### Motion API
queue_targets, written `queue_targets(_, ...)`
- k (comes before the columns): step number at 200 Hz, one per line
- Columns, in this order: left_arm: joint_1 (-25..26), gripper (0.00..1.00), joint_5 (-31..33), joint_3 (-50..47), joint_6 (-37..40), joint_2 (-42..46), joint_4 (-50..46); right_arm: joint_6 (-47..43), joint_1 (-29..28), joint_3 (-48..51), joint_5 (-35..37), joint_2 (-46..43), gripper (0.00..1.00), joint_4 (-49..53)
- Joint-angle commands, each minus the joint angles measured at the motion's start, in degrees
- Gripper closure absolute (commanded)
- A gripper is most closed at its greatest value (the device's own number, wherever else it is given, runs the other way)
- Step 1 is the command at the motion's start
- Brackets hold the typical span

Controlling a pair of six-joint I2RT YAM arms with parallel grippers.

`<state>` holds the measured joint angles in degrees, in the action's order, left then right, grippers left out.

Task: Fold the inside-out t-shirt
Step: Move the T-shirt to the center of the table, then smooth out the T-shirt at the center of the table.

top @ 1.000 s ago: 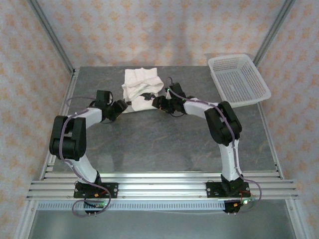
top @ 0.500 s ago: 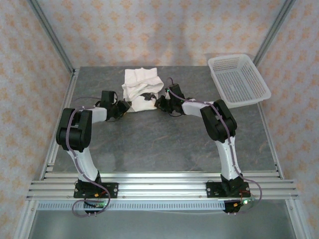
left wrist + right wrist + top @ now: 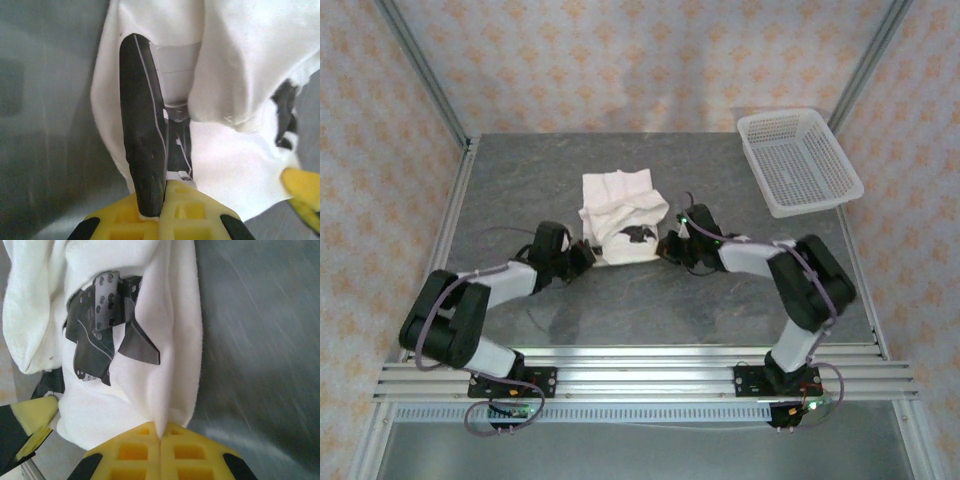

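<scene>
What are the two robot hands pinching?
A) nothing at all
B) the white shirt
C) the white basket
B: the left gripper and right gripper are both shut on the near edges of the shirt, while the basket sits apart at the table's far right.

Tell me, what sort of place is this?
Most likely a robotics test booth, not a home: two robot arms bolted to an aluminium rail, a grey table with one white t-shirt and a mesh basket, patterned backdrop panels in a metal frame.
</scene>
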<state>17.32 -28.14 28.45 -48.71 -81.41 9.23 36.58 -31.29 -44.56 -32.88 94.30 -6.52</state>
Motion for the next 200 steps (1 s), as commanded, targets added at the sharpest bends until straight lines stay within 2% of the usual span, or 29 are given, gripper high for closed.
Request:
queue_targets(1,5.20,0.97,7.08,-5.34,-3.73,7.08,-6.86,-0.68,-2.46,8.16,4.59,-10.47,1.00,6.99)
queue_targets(16,7.71,0.87,9.57,-8.56,-6.06,13.13,-9.93,1.27,-5.19,12.60,6.38,-17.90,0.99,10.18)
queue_targets(22,8.34,0.79,10.06,-9.45,-6.75,15.92,-11.36,1.99,-6.06,13.87,6.98,-20.64,0.94,11.10)
queue_targets(39,9.68,0.55,11.72,-9.59,-7.30,24.95,-17.36,2.65,-6.59,14.57,9.45,-28.11,0.66,16.06)
queue_targets(52,10.14,0.45,13.71,-7.46,-6.31,31.98,-23.11,1.45,-6.47,13.10,14.54,-32.78,0.57,20.00)
queue_targets(60,10.25,0.40,14.77,-5.77,-5.55,35.06,-25.71,1.05,-5.70,12.43,17.27,-34.40,0.56,20.72)
queue_targets(79,10.28,0.39,15.92,-2.11,-4.25,36.30,-28.13,2.31,0.96,11.73,16.02,-33.15,0.56,18.20)
queue_targets(101,10.35,0.39,11.93,1.07,-4.06,28.50,-24.81,0.26,5.88,9.66,13.36,-27.11,0.55,11.74)
queue_targets(119,10.76,0.39,9.13,2.63,-4.08,21.33,-19.04,-2.36,7.35,4.87,10.00,-18.33,0.54,9.59)
queue_targets(152,11.83,0.39,10.23,4.54,-1.56,13.73,-13.32,-1.65,7.46,0.43,5.31,-6.23,0.52,1.52)
queue_targets(177,11.95,0.39,9.07,6.07,-1.25,8.31,-9.25,-1.40,7.48,-2.28,4.82,-0.65,0.52,-0.82)
queue_targets(200,12.40,0.39,9.02,7.24,-2.40,5.21,-6.08,0.89,7.46,-1.50,3.52,-0.48,0.55,-4.26)
